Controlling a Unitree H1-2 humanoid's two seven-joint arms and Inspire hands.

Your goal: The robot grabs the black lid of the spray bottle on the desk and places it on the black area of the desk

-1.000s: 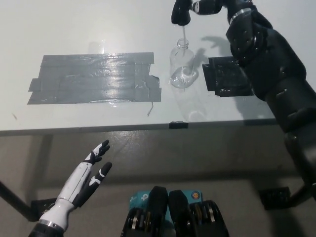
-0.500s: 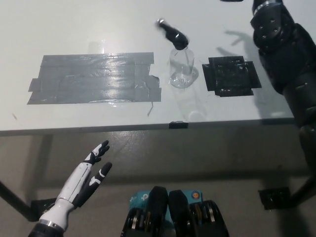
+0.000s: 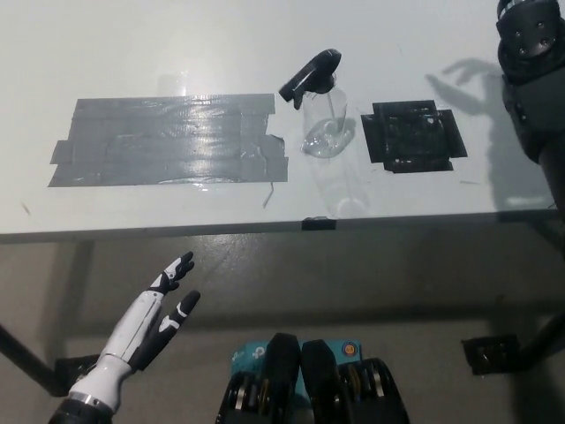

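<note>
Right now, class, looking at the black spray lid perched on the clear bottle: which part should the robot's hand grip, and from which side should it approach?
Probably grip the black spray lid by its thick body above the clear bottle, coming from above on the right. The lid sits tilted with its nozzle pointing lower left, and the right arm is on the other side. The black patch lies just right of the bottle.
</note>
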